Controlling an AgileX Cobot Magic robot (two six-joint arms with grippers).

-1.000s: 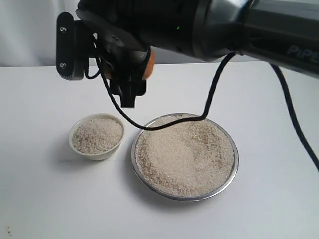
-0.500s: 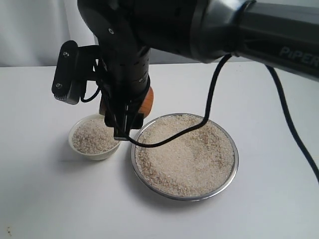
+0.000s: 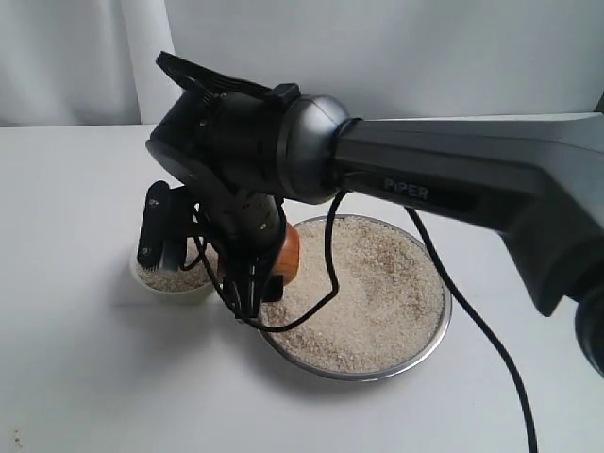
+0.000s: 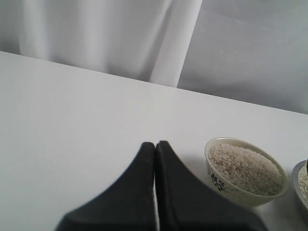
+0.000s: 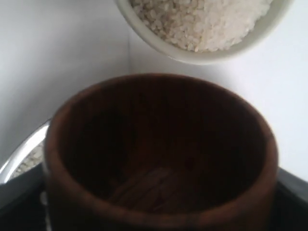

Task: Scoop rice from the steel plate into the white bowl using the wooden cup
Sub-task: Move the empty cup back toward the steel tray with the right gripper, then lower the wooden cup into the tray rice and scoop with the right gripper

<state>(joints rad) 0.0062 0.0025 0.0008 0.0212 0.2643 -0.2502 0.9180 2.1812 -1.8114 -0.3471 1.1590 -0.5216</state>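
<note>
My right gripper (image 3: 257, 288) is shut on the wooden cup (image 3: 287, 253) and holds it low over the left edge of the steel plate (image 3: 429, 347), which is heaped with rice (image 3: 377, 283). In the right wrist view the wooden cup (image 5: 161, 154) looks empty and dark inside, with its mouth towards the white bowl (image 5: 202, 54). That white bowl (image 3: 170, 291) is full of rice (image 4: 243, 161) and mostly hidden behind the arm. My left gripper (image 4: 155, 143) is shut on nothing, over bare table beside the white bowl (image 4: 248, 190).
The right arm and its black cable (image 3: 326, 283) reach across the plate from the right. The plate's rim (image 4: 301, 180) shows just past the bowl. A white curtain (image 4: 120, 38) hangs behind the white table (image 3: 85, 377).
The right arm has come down with the cup from above the bowl to the plate's left edge. It now covers most of the bowl.
</note>
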